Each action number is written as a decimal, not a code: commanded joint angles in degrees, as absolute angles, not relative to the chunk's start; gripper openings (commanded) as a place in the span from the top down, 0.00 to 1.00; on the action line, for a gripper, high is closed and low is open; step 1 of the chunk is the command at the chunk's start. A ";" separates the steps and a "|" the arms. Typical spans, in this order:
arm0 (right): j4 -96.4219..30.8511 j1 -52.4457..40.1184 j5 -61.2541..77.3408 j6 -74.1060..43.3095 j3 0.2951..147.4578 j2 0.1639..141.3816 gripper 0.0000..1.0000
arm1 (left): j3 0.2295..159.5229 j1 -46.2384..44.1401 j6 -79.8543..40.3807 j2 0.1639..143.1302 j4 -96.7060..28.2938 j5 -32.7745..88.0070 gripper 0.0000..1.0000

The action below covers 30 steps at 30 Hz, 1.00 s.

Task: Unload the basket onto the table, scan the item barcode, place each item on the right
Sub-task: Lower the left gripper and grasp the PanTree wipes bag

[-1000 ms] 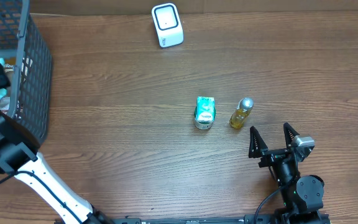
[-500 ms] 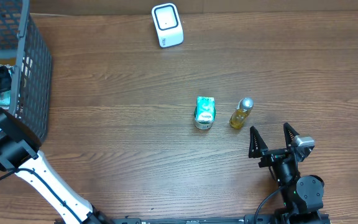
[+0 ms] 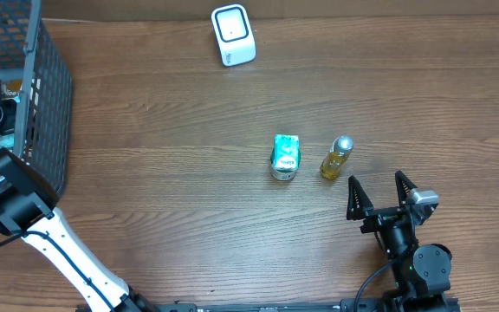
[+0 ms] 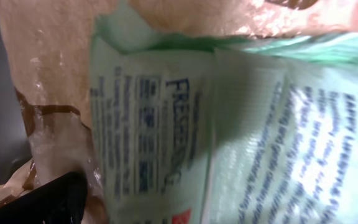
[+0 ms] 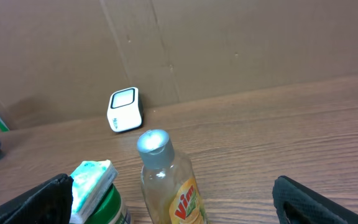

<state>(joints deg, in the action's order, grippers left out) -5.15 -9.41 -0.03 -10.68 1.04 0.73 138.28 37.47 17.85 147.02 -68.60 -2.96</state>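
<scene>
Bottle [image 5: 166,180] stands upright just ahead of the wide-spread right fingers [image 5: 36,202], touching neither.

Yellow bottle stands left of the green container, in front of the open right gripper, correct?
No. The overhead view shows the yellow bottle right of the green container; it does stand in front of the open right gripper.

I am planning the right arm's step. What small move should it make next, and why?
Probably ease the right gripper forward around the yellow bottle: its jaws stand open just short of it, the bottle stands upright and untouched, and it must go to the scanner.
</scene>
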 commanded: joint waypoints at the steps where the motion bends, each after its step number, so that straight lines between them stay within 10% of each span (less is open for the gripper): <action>1: -4.80 -9.34 -0.30 -10.70 0.45 0.16 0.00 | 137.32 37.58 18.90 152.40 -69.89 -3.60 0.00; 6: -4.80 -9.34 -0.30 -10.70 0.45 0.16 0.00 | 137.08 37.58 19.33 152.75 -69.84 -3.64 0.60; 8: -4.80 -9.34 -0.30 -10.70 0.45 0.16 0.00 | 137.08 37.58 19.31 152.75 -70.02 -3.62 0.70; 30: -4.80 -9.34 -0.30 -10.70 0.45 0.16 0.00 | 137.16 37.58 9.93 132.68 -66.32 -2.79 0.81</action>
<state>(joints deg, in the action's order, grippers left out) -5.13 -9.41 -0.01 -10.68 1.04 0.73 136.40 37.47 12.71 140.94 -67.20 -4.16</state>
